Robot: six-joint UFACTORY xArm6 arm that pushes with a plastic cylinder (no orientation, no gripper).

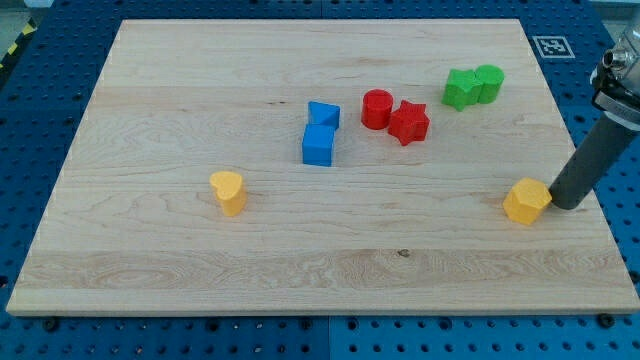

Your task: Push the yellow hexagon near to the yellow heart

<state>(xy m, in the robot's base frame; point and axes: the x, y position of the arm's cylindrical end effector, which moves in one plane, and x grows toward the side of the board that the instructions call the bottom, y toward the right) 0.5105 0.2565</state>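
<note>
Yellow heart sits far to the view's left of the tool; yellow hexagon touches it; the tool is a bare rod, grasping nothing.

One cam, high at the board's near edge, angled down, whole board in view.

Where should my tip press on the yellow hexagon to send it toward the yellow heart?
There is no grip here, only a push. Press the yellow hexagon on its face toward the view's right, since the yellow heart lies far off toward the view's left at about the same height. My tip already sits just beside that face, so a straight push leftward looks best, probably with small corrections.
</note>
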